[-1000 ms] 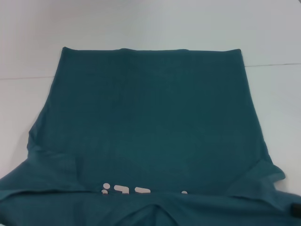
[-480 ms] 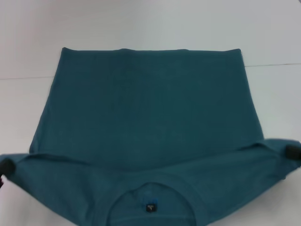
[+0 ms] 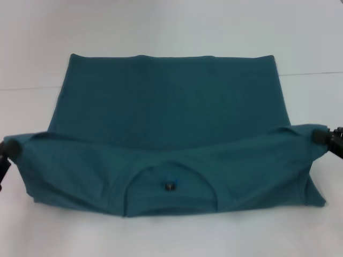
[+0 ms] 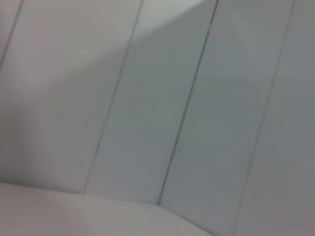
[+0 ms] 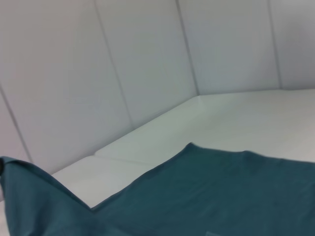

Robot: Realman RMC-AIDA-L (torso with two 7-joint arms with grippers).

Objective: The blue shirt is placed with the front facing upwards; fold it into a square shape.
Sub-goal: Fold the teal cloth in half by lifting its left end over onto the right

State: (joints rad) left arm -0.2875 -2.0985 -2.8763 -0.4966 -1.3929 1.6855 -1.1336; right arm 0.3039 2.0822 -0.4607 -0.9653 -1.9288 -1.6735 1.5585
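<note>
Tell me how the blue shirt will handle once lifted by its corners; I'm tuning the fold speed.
Probably floppy: the blue shirt sags between the left end effector and right end effector gripping its lifted edge. Likely light, since the raised part hangs in soft creases. It may drag rather than slide, as the rest lies flat on the white table.

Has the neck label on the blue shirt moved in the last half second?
Yes. In the head view the neck label has moved away from the robot, toward the blue shirt's far folded edge, which has stayed put on the table.
</note>
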